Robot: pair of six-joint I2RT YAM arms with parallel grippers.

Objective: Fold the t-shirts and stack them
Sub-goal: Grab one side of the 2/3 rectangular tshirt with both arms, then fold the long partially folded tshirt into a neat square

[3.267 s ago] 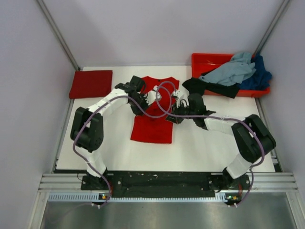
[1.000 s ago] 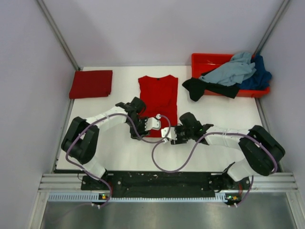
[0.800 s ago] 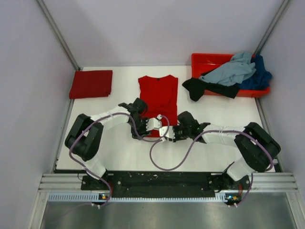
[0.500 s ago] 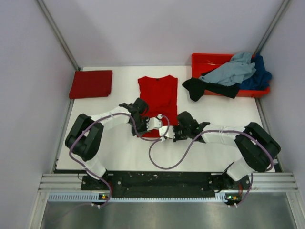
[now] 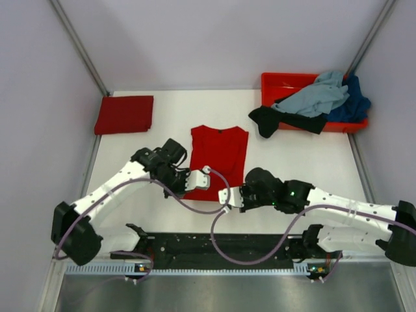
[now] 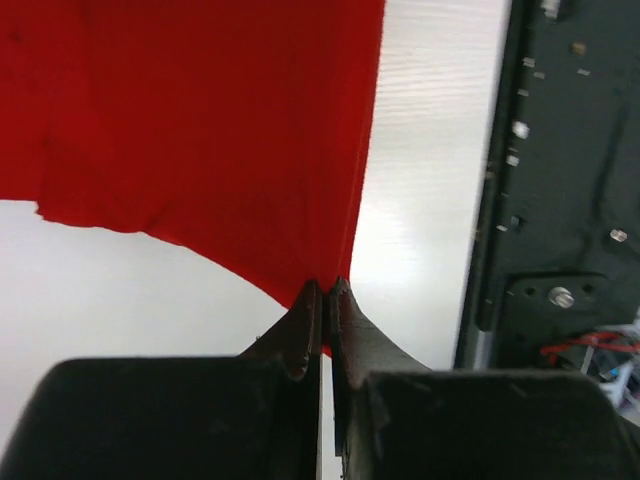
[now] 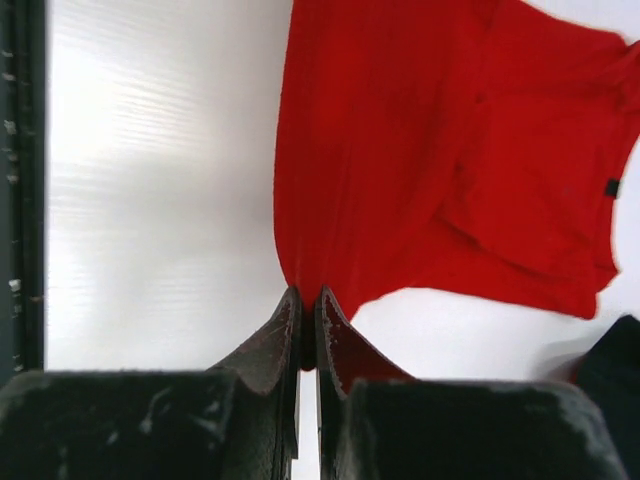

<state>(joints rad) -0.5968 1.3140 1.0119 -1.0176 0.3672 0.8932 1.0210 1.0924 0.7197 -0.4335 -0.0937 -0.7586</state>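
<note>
A bright red t-shirt (image 5: 218,156) lies lengthwise in the middle of the table, sleeves folded in, collar at the far end. My left gripper (image 5: 189,189) is shut on its near left hem corner (image 6: 322,270). My right gripper (image 5: 227,197) is shut on its near right hem corner (image 7: 305,270). Both hold the hem lifted a little at the near end. A darker red t-shirt (image 5: 124,114) lies folded at the far left. A grey-blue t-shirt (image 5: 312,96), a black one (image 5: 279,119) and a dark blue one (image 5: 356,101) are heaped at the far right.
A red-orange plastic tray (image 5: 281,81) at the far right holds the heaped shirts; the black one spills over its near rim onto the table. The dark arm-base rail (image 5: 221,246) runs along the near edge. Purple cables loop off both wrists.
Both grippers have pulled the bright red shirt's near hem toward the near edge, sliding the shirt nearer. Both arms have drawn back and swung outward, the right elbow far right.
</note>
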